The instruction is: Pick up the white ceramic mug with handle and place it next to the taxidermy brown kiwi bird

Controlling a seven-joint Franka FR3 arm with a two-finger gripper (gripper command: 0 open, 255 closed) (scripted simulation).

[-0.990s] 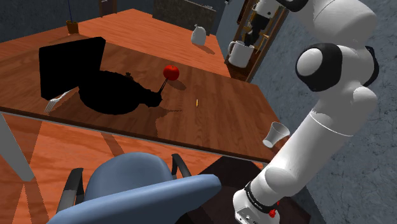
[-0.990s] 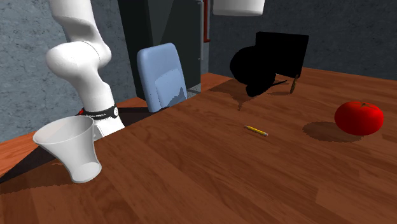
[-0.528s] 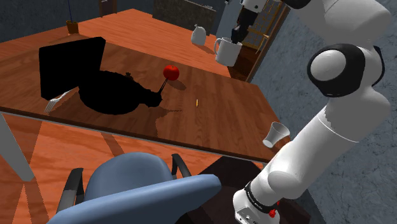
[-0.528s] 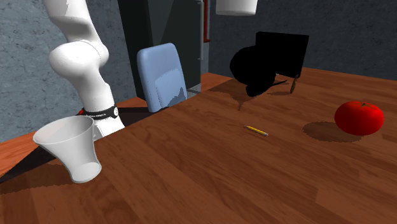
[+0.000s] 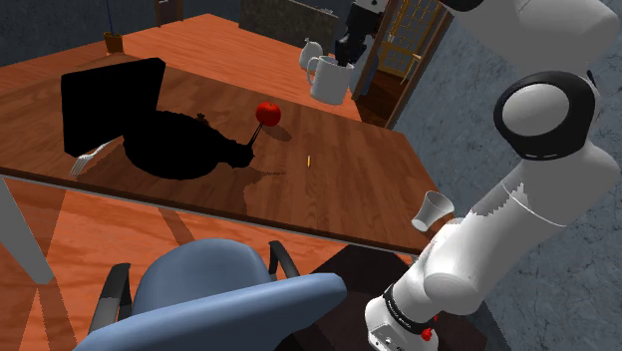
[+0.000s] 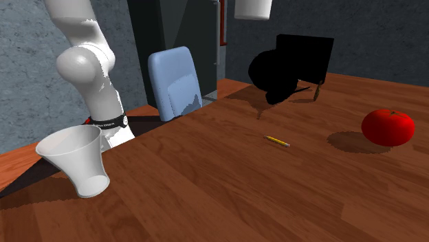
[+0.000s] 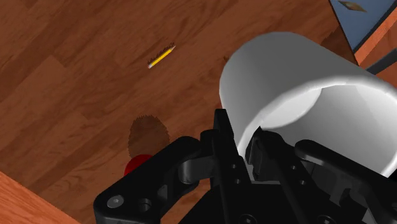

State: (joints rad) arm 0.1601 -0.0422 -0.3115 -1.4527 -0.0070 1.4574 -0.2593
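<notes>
My fingers (image 7: 222,135) are closed on the rim of the white mug (image 5: 327,78). I have it lifted above the counter's (image 5: 339,170) far edge, well apart from the kiwi bird (image 5: 184,150), which is drawn all black.

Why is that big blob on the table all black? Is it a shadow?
No. Shoulder view: the black blob is flat and unshaded. Second exterior view: same flat black, while the shadow beside the red fruit is soft brown.
</notes>
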